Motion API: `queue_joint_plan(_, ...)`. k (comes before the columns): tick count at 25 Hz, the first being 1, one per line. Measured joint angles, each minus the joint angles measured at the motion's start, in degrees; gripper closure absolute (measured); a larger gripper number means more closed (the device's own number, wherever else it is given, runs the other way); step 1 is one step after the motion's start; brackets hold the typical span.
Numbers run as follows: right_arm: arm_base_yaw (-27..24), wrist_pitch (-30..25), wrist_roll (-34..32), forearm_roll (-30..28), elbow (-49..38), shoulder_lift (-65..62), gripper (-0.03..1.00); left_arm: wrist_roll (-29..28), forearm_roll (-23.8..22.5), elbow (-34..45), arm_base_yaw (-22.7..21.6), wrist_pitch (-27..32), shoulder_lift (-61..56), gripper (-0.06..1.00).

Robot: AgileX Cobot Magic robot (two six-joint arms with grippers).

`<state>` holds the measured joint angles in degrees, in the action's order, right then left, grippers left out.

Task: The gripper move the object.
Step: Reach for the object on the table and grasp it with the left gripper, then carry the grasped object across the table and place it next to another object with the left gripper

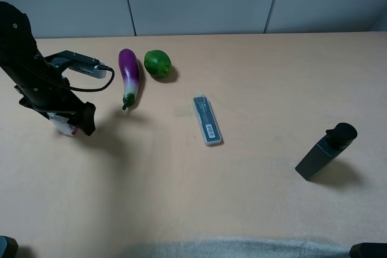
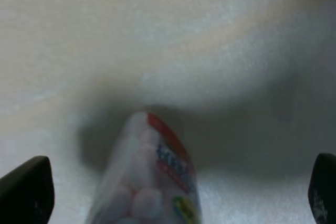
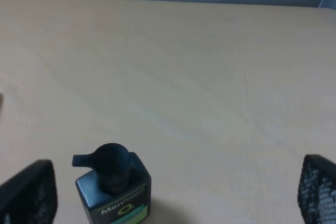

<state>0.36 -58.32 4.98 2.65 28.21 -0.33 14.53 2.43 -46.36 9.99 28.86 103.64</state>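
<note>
The left gripper (image 1: pixel 74 119) hung over the bottle (image 2: pixel 149 182) at the left of the table (image 1: pixel 242 197), jaws wide with one on either side of it and neither touching. This looked like the grasp step. Next the jaws would need to close squarely on the bottle before any lift. The arm hid most of the bottle from above, and the close view was blurred and cut off its near end. The right gripper (image 3: pixel 168 198) also had wide jaws.

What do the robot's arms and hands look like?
The left arm is bulky and black, with a silver-grey box and a looping black cable near the left hand. Its fingers are dark and blunt. The right hand has fingers with a mesh-like texture.
</note>
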Motion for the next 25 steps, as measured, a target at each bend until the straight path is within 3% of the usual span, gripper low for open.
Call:
queue_joint_plan(6,0.0,0.0,0.0,0.0,0.0,0.0,0.28,0.0,0.0,0.0,0.1,0.8,0.5,0.06)
queue_joint_plan(17,0.0,0.0,0.0,0.0,0.0,0.0,0.28,0.0,0.0,0.0,0.1,1.6,0.5,0.40)
queue_joint_plan(19,0.0,0.0,0.0,0.0,0.0,0.0,0.28,0.0,0.0,0.0,0.1,1.6,0.5,0.50)
queue_joint_plan(25,0.0,0.0,0.0,0.1,0.0,0.0,0.28,0.0,0.0,0.0,0.1,1.6,0.5,0.51)
